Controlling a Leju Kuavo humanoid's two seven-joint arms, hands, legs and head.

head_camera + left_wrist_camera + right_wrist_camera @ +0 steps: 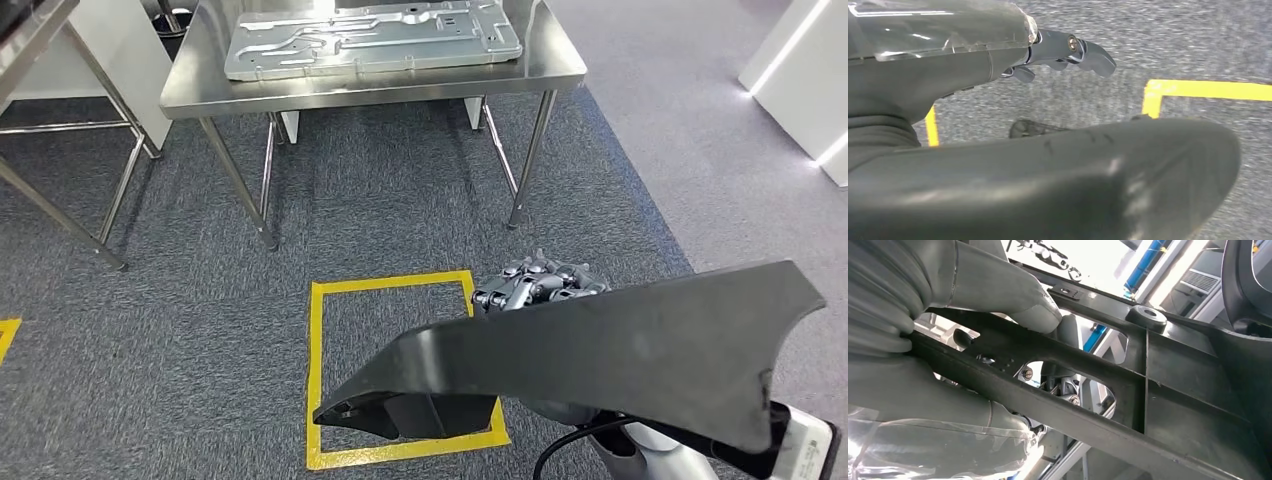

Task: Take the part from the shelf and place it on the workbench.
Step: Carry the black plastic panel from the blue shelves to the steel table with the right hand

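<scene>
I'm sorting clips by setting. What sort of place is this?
Probably a factory-style workshop or robot test cell: a stainless steel workbench carrying a stamped metal panel, a yellow tape square on grey carpet, and the right hand carrying a black plastic part.

One black part [620,350] is in view, held by one right hand [535,282]; one left hand [1068,50] hangs over the carpet. Ahead stands one steel workbench [200,95] bearing one grey metal panel [370,40]. One square of yellow tape [315,370] marks the floor, with part of another tape marking to the left.
</scene>
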